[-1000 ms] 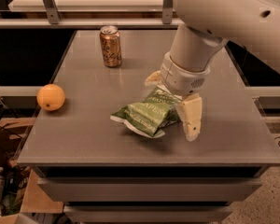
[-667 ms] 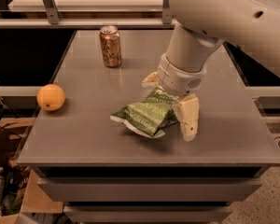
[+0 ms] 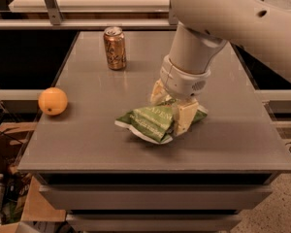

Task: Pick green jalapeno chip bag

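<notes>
The green jalapeno chip bag [image 3: 144, 121] lies crumpled on the grey table [image 3: 223, 140], just right of its middle. It is green foil with pale lettering and white edges. My gripper [image 3: 168, 114] reaches down from the upper right, with one cream finger behind the bag's right end and the other pressed on its front. The jaws are closing on the bag's right part, and the bag still rests on the table. The bag's right end is partly hidden by the fingers.
A brown-gold can [image 3: 115, 47] stands upright at the back left of the table. An orange [image 3: 53, 101] sits near the left edge. Shelving and rails run behind the table. A cardboard box and clutter lie on the floor at lower left.
The near finger has moved left and in against the bag, narrowing the gap between the fingers. The bag's right end is not yet pinched. The can and the orange have not moved.
</notes>
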`<state>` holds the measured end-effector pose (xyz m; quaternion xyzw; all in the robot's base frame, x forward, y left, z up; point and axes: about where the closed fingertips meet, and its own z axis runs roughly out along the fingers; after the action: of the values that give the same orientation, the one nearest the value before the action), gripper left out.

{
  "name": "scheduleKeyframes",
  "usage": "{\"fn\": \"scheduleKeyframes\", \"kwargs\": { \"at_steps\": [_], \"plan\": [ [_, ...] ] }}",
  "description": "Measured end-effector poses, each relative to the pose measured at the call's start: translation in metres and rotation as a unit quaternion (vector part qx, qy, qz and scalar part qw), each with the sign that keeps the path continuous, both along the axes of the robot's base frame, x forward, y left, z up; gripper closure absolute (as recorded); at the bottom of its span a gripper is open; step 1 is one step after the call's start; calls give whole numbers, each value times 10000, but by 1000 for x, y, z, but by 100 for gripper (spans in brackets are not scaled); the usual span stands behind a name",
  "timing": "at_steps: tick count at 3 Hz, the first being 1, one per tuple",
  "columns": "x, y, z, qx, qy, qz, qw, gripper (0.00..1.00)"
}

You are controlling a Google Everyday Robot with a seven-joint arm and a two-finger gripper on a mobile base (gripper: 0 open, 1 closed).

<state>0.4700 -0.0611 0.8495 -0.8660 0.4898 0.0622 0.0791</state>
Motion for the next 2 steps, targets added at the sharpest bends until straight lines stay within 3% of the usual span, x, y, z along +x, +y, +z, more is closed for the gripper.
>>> {"fn": "scheduleKeyframes", "kwargs": {
  "at_steps": [2],
  "plan": [
    [1,6,9,49,-16,116,9999,87]
  ]
}}
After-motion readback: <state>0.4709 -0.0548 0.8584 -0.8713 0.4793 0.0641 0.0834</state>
